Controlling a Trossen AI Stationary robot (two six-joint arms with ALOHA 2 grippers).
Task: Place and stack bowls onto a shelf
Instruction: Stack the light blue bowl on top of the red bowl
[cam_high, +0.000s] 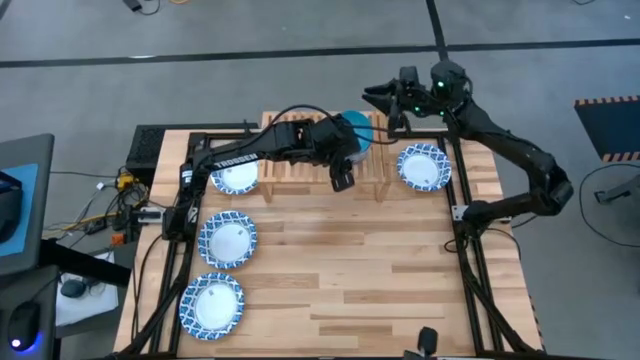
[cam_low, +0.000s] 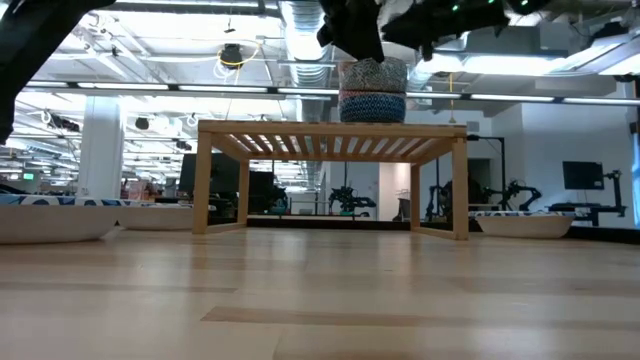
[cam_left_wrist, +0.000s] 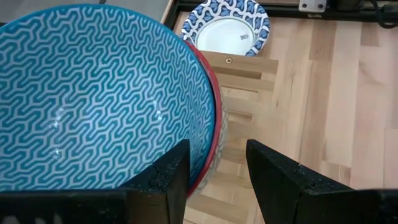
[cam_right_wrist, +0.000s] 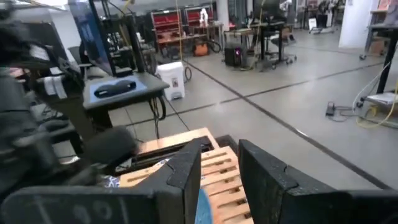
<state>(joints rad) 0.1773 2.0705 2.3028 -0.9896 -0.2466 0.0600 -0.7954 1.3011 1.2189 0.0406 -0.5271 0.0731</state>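
Nearest in the high view, three patterned dishes lay in a column down the table's left side, a fourth dish lying right of the shelf. The left gripper hung over the shelf, its fingers parted and holding nothing, beside a stack of bowls. Only the left wrist view showed the top bowl's blue zigzag interior with a red rim under it; the low view alone showed the stack resting on the slats. Farther back, the right gripper hovered past the shelf's far edge, its fingers apart and empty.
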